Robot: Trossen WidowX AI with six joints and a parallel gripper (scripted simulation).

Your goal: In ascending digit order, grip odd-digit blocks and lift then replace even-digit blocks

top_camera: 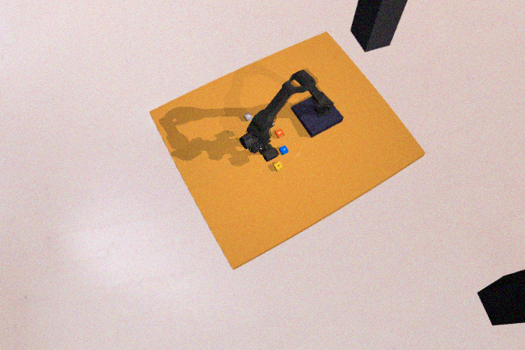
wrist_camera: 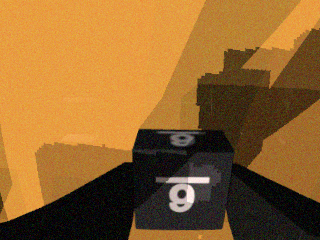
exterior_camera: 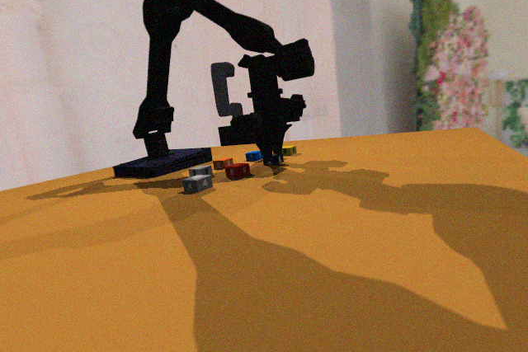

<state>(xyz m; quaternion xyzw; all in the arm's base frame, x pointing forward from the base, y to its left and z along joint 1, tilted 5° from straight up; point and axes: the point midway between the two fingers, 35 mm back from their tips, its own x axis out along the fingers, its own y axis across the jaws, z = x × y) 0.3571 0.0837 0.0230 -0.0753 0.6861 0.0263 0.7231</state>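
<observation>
- My jaws are clamped on the black block (exterior_camera: 279, 158) (wrist_camera: 150, 200), one against each side.
- It sits on the table (top_camera: 296, 202) (exterior_camera: 128, 279) (wrist_camera: 75, 60).
- Bar probably marks its foot: six, even, so I'd grip for a small lift.

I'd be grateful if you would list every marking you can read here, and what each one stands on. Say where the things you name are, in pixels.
"9" with a bar above it, as seen by the wrist camera: on the top and side of the black block (exterior_camera: 280, 157) (wrist_camera: 175, 215); turned around, an underlined "6".
Possibly "4", blurred: grey block (top_camera: 248, 116) (exterior_camera: 197, 185).
Too small or blurred: red (exterior_camera: 238, 171), white (exterior_camera: 200, 170), orange (top_camera: 279, 133) (exterior_camera: 223, 163), blue (top_camera: 283, 150) (exterior_camera: 254, 155) and yellow (top_camera: 278, 165) (exterior_camera: 289, 150) blocks.
</observation>
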